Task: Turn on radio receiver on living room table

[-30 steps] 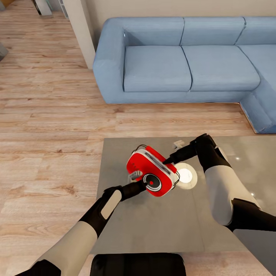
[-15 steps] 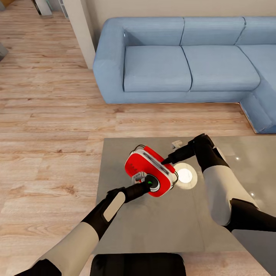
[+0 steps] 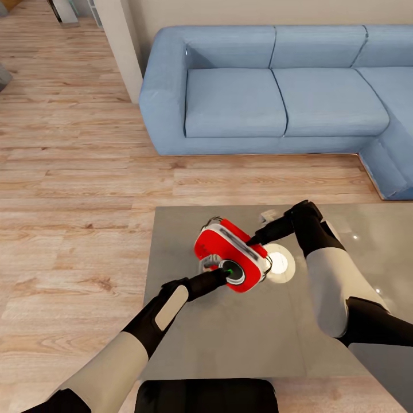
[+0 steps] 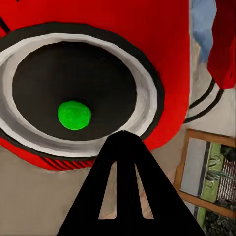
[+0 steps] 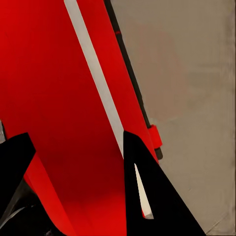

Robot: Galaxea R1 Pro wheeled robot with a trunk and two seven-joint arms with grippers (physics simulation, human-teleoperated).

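1. Pressing the dial looks like the step in hand: the left gripper (image 3: 222,271) has its fingers pressed together into one point, and its tip sits at the rim of the radio's (image 3: 229,255) round black dial (image 4: 73,98), where a green dot (image 4: 74,115) glows.
2. The right gripper (image 3: 250,240) pinches the radio across its upper edge, one finger on either side of the red body in the right wrist view, holding it tilted above the table (image 3: 189,344) with the dial facing the left arm.
3. A green light suggests the switch may have taken; the next move would call for confirming that, then easing the left tip back.
4. The radio is a rounded, glossy red box with a white band (image 5: 96,73) and a thin wire handle; the tabletop is smooth, grey-brown and reflective, and a round white glowing disc (image 3: 282,263) lies on it just beside the radio.
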